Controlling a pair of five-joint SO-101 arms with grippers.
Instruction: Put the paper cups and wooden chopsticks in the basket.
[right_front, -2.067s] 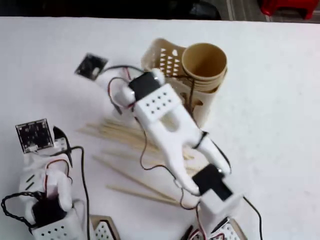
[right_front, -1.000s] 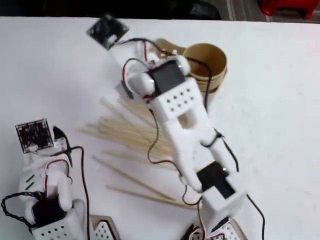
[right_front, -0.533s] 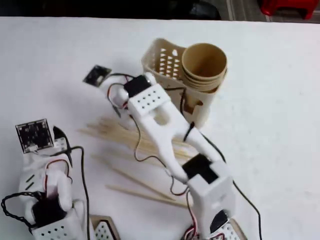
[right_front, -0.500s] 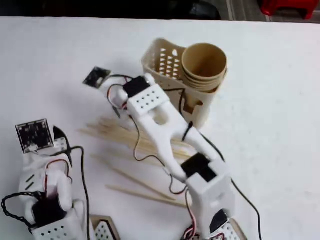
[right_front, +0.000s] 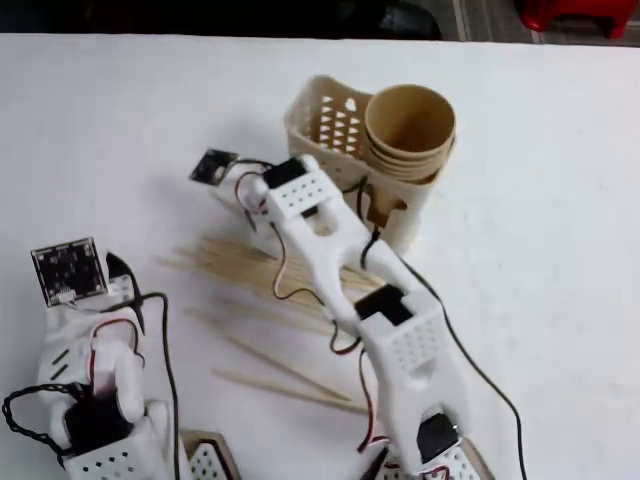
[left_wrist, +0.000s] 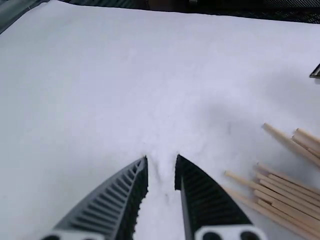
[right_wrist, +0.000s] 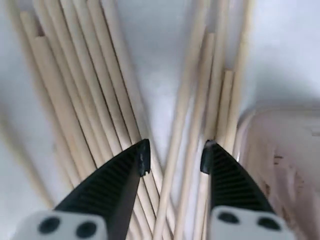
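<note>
Chopsticks (right_wrist: 75, 100) lie in two loose bundles on the white table (right_front: 560, 200) straight under the right pincer (right_wrist: 172, 155). Its fingers are spread and grip nothing. One bundle slants beneath one black finger and out past its tip. The other bundle runs nearly straight ahead, with a stick or two passing through the gap between the fingers. Just beside the second finger, on its outer side, stands the pale wall of the basket (right_wrist: 280, 165). In the high view the basket (right_front: 320, 120) stands upright just beyond this arm's wrist, and a stack of paper cups (right_front: 410, 125) sits upright inside it, at the end farther from the pincer.

The left pincer (left_wrist: 161, 170) is well apart from the basket, low over bare table. Its fingers stand a narrow slit apart with nothing between them. Several chopstick ends (left_wrist: 280, 195) lie off to one side of its tips, near but not touching.
</note>
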